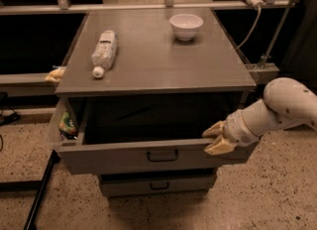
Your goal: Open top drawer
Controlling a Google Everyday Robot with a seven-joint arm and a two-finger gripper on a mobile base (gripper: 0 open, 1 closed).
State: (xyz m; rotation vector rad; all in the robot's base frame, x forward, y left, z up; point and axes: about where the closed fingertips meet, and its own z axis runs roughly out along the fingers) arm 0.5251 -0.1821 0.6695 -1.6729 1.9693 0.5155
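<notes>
The top drawer [124, 157] stands well out from under the cabinet top [158, 70], its dark inside open to view, so the task looks nearly done. The gripper [217, 139] sits at the right end of the drawer's front panel, its jaws pinching the panel's upper rim, one finger inside and one outside, rather than using the small black handle [162, 155] at the centre (probably because the rim allows a straight pull without threading the loop). The bottle [104, 51] and bowl [186, 26] rest on the cabinet top, out of the drawer's way.

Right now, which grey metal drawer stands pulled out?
The widest grey metal drawer on top, its dark inside showing; the narrower drawer front below sits closed. The tool is at the open drawer's right rim.
</notes>
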